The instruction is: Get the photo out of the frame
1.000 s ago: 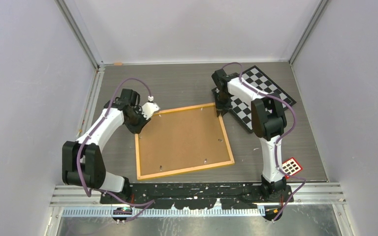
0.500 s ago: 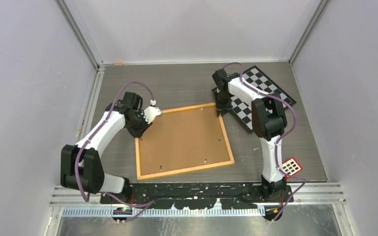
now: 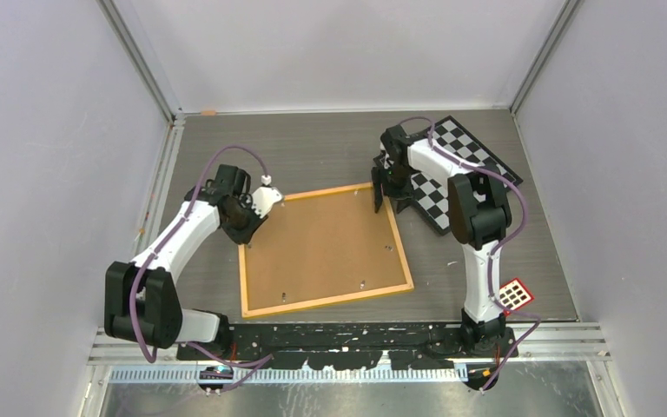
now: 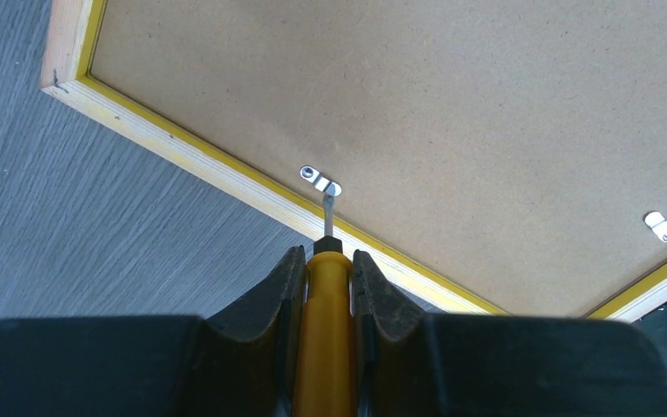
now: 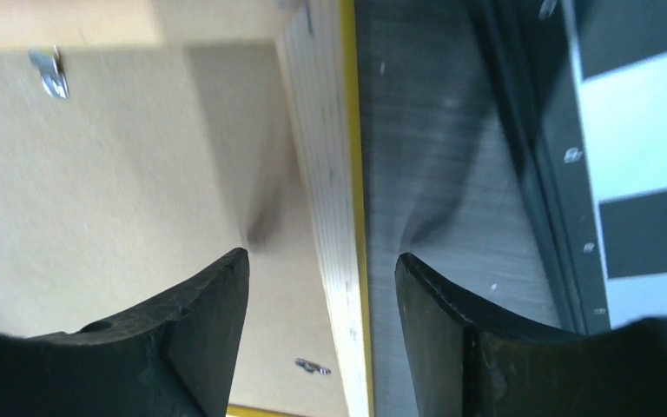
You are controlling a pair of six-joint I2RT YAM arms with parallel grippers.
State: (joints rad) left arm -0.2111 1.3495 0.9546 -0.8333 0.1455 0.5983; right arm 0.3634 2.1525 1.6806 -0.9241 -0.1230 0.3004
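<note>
The yellow-orange frame [image 3: 328,301] lies face down on the grey table, its brown backing board [image 3: 321,243] up. The photo is hidden under that board. My left gripper [image 3: 245,231] is at the frame's left edge, shut on a yellow-handled screwdriver [image 4: 327,330]. The screwdriver's tip touches a small metal clip [image 4: 321,182] just inside the border. My right gripper [image 3: 380,201] hovers at the frame's far right corner. It is open, with nothing held, and its jaws straddle the frame's right border [image 5: 330,174].
A black-and-white checkerboard [image 3: 460,165] lies at the back right, close to the right gripper. More metal clips [image 5: 313,367] sit along the backing's edges. A small red-edged card [image 3: 514,294] lies near the right arm's base. Walls enclose the table on three sides.
My right gripper has opened and shifted slightly toward the front over the frame's corner. The left arm edged a little toward the frame, still holding the screwdriver.
</note>
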